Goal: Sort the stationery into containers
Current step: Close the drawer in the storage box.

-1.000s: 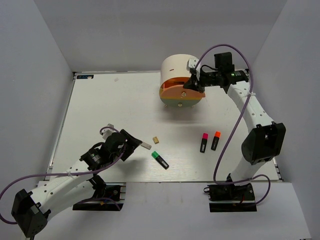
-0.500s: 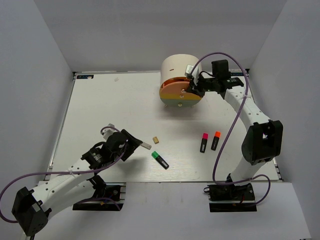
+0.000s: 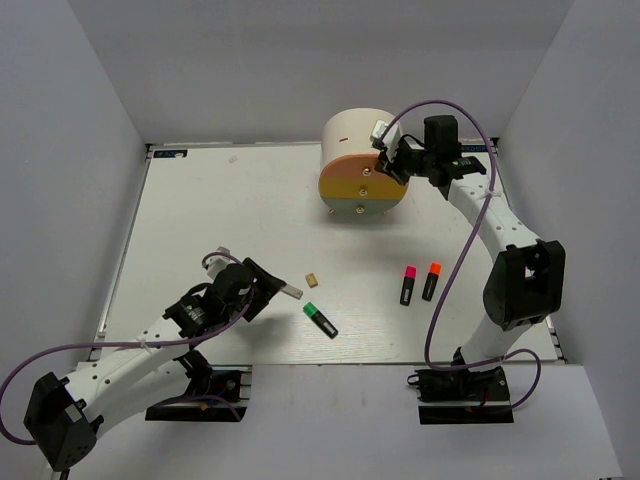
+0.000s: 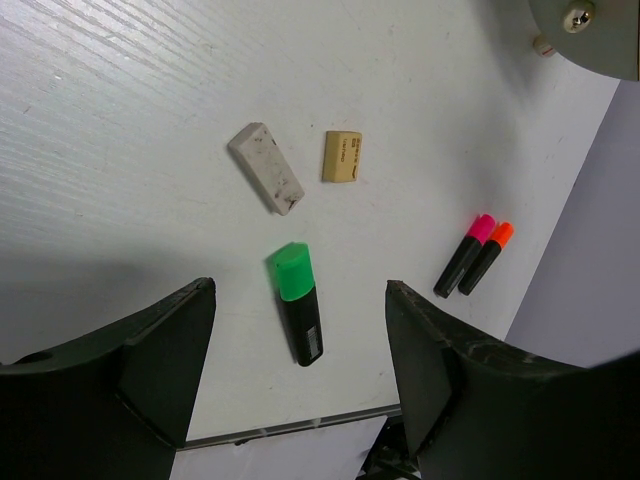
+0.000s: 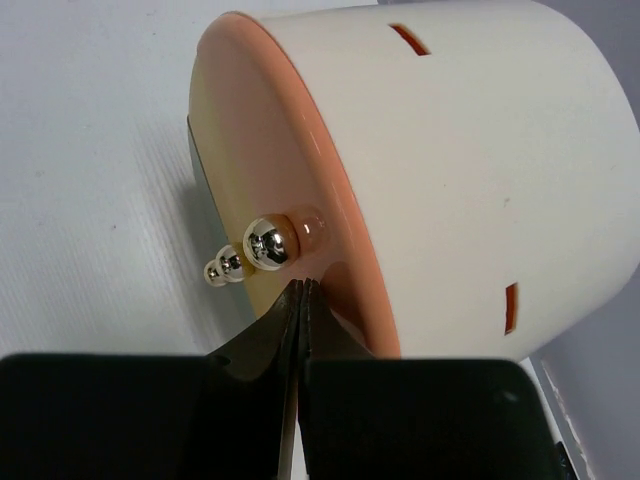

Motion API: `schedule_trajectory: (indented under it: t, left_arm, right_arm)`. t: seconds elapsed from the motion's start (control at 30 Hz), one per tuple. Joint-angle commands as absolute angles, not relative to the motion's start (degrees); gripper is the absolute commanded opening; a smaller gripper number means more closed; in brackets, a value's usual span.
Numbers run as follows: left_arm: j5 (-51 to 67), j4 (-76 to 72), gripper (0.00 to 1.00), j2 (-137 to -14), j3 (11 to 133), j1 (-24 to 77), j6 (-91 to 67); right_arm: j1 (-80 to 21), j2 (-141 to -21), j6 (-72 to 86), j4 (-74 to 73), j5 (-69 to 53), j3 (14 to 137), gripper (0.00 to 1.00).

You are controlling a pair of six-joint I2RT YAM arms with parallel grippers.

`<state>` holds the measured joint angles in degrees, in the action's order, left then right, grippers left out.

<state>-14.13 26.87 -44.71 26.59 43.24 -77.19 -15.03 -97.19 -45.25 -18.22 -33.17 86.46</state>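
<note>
Overhead, the right gripper (image 3: 386, 165) is being set at the orange drawer (image 3: 352, 170) of the cream desk unit (image 3: 350, 130), and the left gripper (image 3: 270, 290) is being hovered near the loose stationery. From the left wrist, its fingers are being shown wide apart and empty above the green highlighter (image 4: 297, 315), with the grey eraser (image 4: 265, 182) lying beyond. From the right wrist, the fingers are being pressed together on nothing, just under the knob (image 5: 268, 243). The drawer looks flush, so any closing push is best being applied squarely, never sideways.
</note>
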Motion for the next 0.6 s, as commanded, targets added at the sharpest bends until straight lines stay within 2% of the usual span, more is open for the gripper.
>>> schedule_trajectory:
  t: [0.0,0.2,0.43,0.53,0.57]
  left_arm:
    - [-14.15,26.1,0.79,-44.56,26.1,43.15,-76.73]
    - [-14.15,26.63,0.79,-44.56,26.1,43.15,-76.73]
    - [-13.62,27.16,0.79,-44.03,26.1,43.15,-76.73]
    - [-13.62,27.16,0.79,-43.51,26.1,43.15,-76.73]
    - [-13.62,27.16,0.79,-43.51,26.1,43.15,-76.73]
  right_arm:
    - [-15.03,-95.45,-43.95,-13.98,-31.12,86.66,0.0]
    - [-15.03,-95.45,-43.33,-14.15,-31.2,86.4,0.0]
    - [-15.03,-90.8,-44.3,-20.83,-41.47,81.15,0.0]
    - [-15.38,-88.33,-38.34,-16.89,-41.14,73.49,0.27]
    - [-15.64,-87.81,-33.71,-14.61,-39.74,70.87,0.29]
